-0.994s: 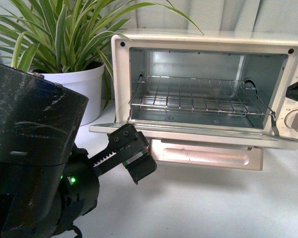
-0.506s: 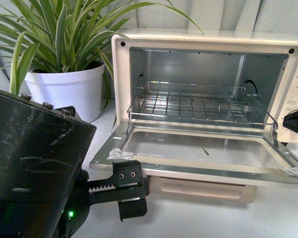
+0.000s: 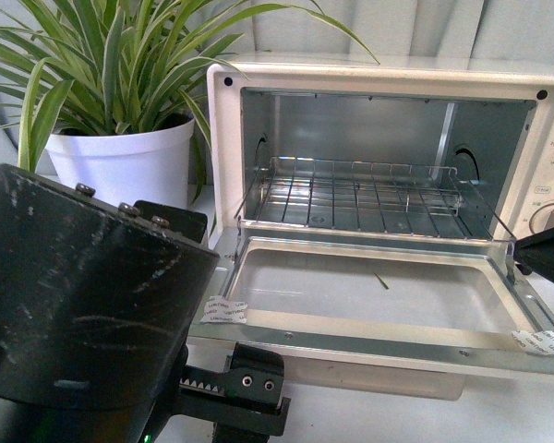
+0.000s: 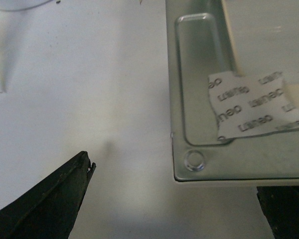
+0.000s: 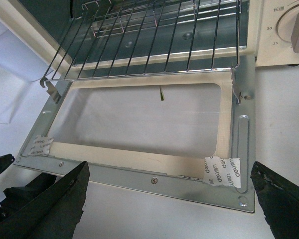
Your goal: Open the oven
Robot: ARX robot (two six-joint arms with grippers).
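Note:
The cream-white oven (image 3: 223,138) stands at the back of the table. Its glass door (image 3: 351,343) lies folded down flat, inner metal frame up. The wire rack (image 3: 360,198) sits inside, and a round knob (image 3: 549,217) is at the right. The pale handle (image 3: 369,374) shows under the door's front edge. My left gripper (image 3: 249,406) is open and empty, just off the door's front left corner (image 4: 229,159); its fingers (image 4: 50,199) straddle that corner. My right gripper (image 5: 169,199) is open and empty in front of the door (image 5: 139,172), with the rack (image 5: 154,40) beyond.
A spider plant in a white pot (image 3: 120,157) stands left of the oven. The white tabletop (image 3: 499,415) runs in front. Bits of printed tape (image 5: 222,172) stick to the door's corners. My right arm shows at the right edge (image 3: 547,254), below the knob.
The door has swung down from about level to fully open. My left gripper has dropped down and back from the door's front edge. The right arm has sunk a little.

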